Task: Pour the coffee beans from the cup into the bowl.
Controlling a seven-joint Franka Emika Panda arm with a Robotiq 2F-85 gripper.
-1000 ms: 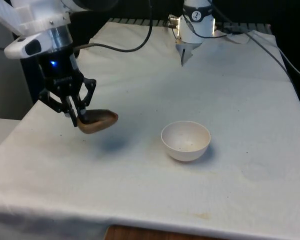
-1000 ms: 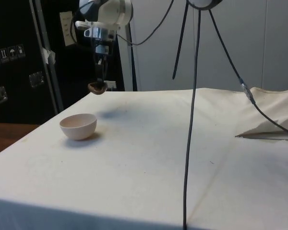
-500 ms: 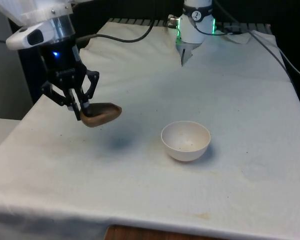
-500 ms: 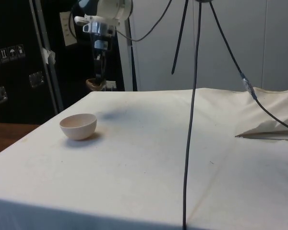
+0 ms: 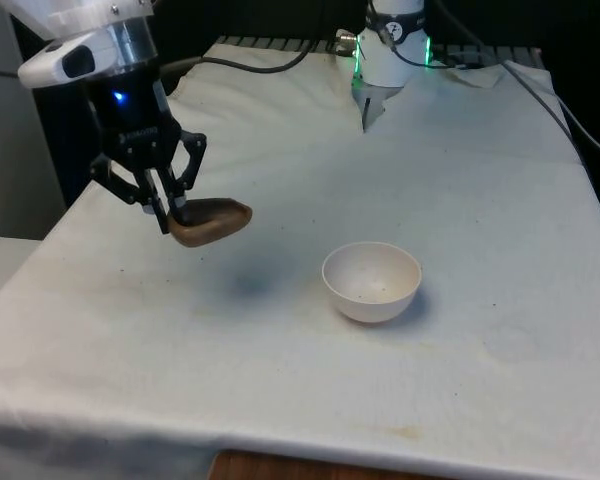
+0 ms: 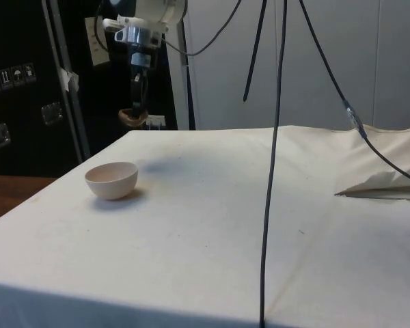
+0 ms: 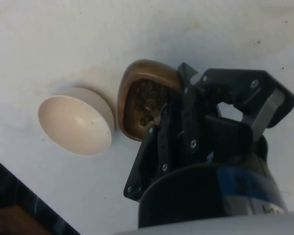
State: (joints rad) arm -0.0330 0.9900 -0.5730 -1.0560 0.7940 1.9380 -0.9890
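Note:
A brown wooden cup [image 5: 210, 221] hangs above the cloth at the front view's left, with my gripper [image 5: 170, 213] shut on its rim. Dark coffee beans [image 7: 146, 101] lie inside the cup [image 7: 137, 96], as the wrist view shows. The cream bowl [image 5: 371, 281] stands on the table to the front view's right of the cup, apart from it and lower. From the side, the cup [image 6: 132, 117] and gripper [image 6: 138, 109] hang beyond the bowl [image 6: 111, 180]. The wrist view has the bowl [image 7: 76, 126] beside the cup, with no beans in it.
A black cable [image 6: 272, 171] hangs down across the side view. White cloth [image 5: 460, 180] covers the table, folded up at the far end by the robot's base [image 5: 390, 55]. The table's left edge lies to the left of the gripper in the front view.
My gripper has risen with the cup and drifted a little towards the bowl. The bowl has stayed where it was.

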